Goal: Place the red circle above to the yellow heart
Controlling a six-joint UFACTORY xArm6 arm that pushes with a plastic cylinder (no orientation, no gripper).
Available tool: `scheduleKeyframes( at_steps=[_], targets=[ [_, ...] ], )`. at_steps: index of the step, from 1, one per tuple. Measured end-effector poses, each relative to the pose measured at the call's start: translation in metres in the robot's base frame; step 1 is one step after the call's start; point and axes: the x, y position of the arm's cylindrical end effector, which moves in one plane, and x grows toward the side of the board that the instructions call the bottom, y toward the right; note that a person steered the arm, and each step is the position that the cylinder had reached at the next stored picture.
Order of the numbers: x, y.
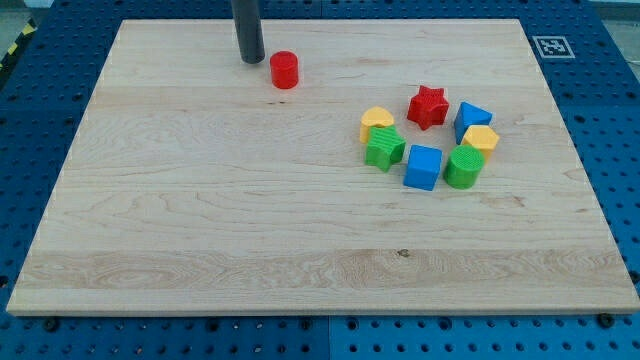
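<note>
The red circle (285,70) is a short red cylinder near the view's top, left of centre. My tip (250,59) stands just to its left, close to it with a small gap. The yellow heart (376,121) lies to the right and lower, at the left end of a cluster of blocks. The red circle is up and to the left of the heart, well apart from it.
The cluster holds a green block (384,147) under the heart, a red star (428,106), a blue block (471,120), a yellow block (482,138), a green cylinder (464,167) and a blue cube (423,166). The wooden board (200,230) lies on a blue pegboard table.
</note>
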Motion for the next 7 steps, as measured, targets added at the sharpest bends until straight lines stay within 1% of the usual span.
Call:
scheduleKeyframes(
  at_steps=[1,2,3,5,7],
  targets=[
    [0.039,0.027],
    [0.057,0.054],
    [0.047,0.075],
    [0.045,0.101],
    [0.029,0.124]
  ],
)
